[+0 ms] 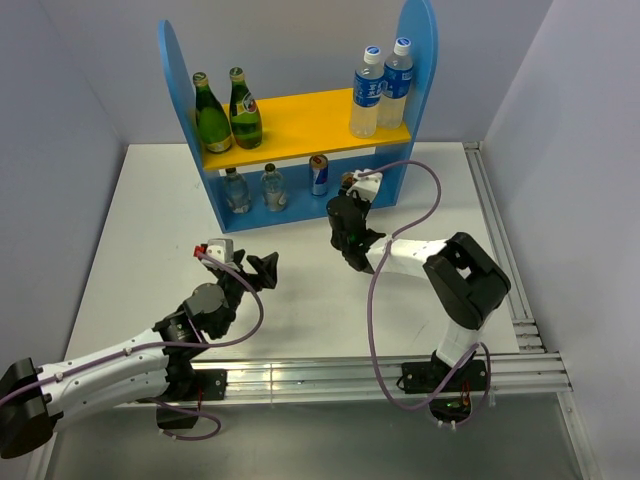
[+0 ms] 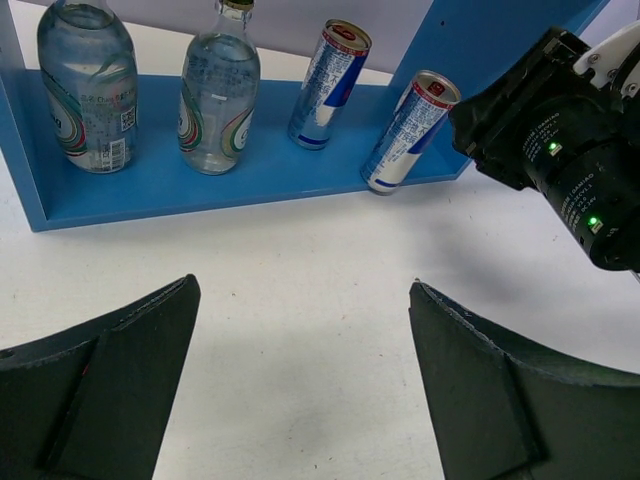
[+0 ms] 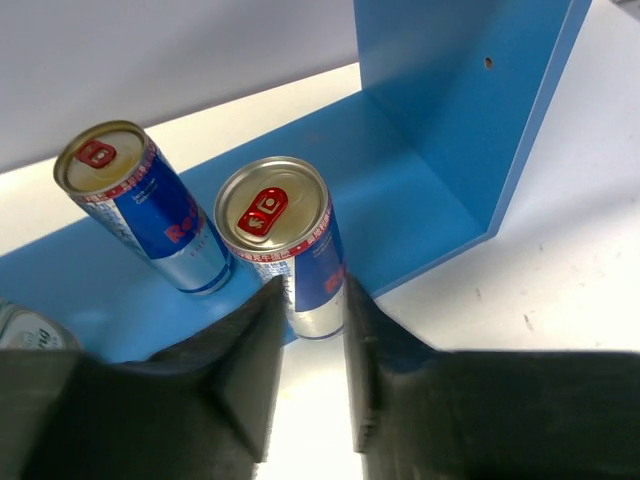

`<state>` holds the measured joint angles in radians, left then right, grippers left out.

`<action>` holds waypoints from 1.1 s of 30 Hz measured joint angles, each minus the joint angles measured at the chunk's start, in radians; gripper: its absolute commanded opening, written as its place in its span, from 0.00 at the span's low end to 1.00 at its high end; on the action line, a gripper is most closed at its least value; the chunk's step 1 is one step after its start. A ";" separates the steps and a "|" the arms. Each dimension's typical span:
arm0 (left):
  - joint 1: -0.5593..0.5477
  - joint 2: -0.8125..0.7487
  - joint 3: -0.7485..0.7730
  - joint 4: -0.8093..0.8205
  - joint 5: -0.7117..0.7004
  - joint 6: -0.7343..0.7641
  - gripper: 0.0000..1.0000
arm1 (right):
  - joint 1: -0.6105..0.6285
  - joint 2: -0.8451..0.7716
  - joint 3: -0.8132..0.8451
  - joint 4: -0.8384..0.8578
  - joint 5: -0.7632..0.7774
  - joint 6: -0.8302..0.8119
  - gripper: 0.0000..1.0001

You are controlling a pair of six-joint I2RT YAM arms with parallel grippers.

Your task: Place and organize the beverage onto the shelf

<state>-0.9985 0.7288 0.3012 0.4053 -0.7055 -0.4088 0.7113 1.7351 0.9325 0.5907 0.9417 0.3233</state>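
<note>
Blue shelf (image 1: 424, 60) at top centre of the overhead view, and all eight items to be stocked are on it. Dark green bottles (image 1: 212, 120) stand as a pair at the left end of the yellow upper board (image 1: 305, 115). Two taller blue-capped bottles (image 1: 370, 90) fill its right end. The lower board (image 2: 250, 175) carries, left to right, two short clear bottles (image 2: 85, 80), then the back can (image 2: 330, 85) and the front can (image 2: 410, 130). Sorted by kind, I'd say, which is the organizing half of the job. The back can sits deep. The front can stands right at the board's front lip, near the right panel (image 3: 450, 100), out of line with its twin.

That's why I judge the right tool (image 3: 314, 288) sits where it does. It's low, tips just at the front can's base, jaws drawn in to a narrow slit much thinner than the can, gripping nothing. Looks set for a nudge, not a grasp. Touching or a hair apart, I can't tell.

Left tool (image 2: 302, 283) hangs spread wide and empty over bare tabletop (image 1: 150, 220) in front of the shelf, centre-left overhead. Parked clear of the other one, I reckon.

Tabletop is white and matte with a few scuffs. Plain pale grey walls (image 1: 60, 100) close in on left, back and right. An aluminium rail (image 1: 330, 372) runs along the bottom of the frame, carrying both arm bases.
</note>
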 measured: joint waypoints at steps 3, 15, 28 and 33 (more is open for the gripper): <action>0.000 0.001 0.000 0.000 0.000 0.000 0.92 | 0.000 0.004 0.002 -0.004 0.000 0.006 0.34; 0.000 -0.010 0.000 -0.001 -0.007 0.001 0.92 | -0.012 0.093 0.089 -0.027 -0.002 0.010 0.20; 0.000 -0.019 0.000 -0.001 -0.017 0.003 0.92 | -0.060 0.135 0.198 -0.137 -0.016 0.073 0.09; 0.000 -0.018 0.000 -0.001 -0.019 0.003 0.92 | -0.071 0.172 0.249 -0.159 -0.032 0.077 0.08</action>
<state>-0.9985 0.7105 0.3012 0.4046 -0.7242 -0.4053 0.6407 1.9068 1.1812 0.4320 0.9100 0.4004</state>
